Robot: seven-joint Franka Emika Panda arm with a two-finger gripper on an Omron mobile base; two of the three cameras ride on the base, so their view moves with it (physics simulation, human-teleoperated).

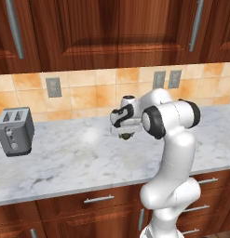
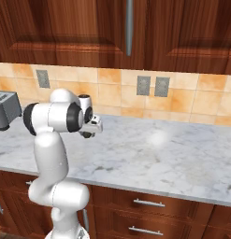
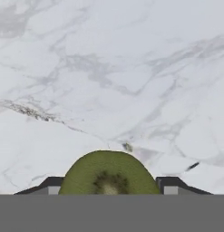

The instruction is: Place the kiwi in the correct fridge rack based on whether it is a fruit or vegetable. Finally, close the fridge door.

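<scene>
Glossy veined marble counter [image 1: 79, 158], polished dark wood cabinets [image 1: 111, 28], brushed-metal toaster [image 1: 14, 131], matt fuzzy-skinned kiwi [image 3: 109, 174].

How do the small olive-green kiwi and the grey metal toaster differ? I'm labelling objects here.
The small olive-green kiwi is rounded and tiny, while the grey metal toaster is boxy and far bigger. The kiwi sits between the gripper fingertips above the white marble counter; the toaster stands on it, upright at the left end.

Kiwi [image 3: 109, 174] between gripper [image 3: 109, 186] fingers, above counter [image 3: 109, 68]
</scene>
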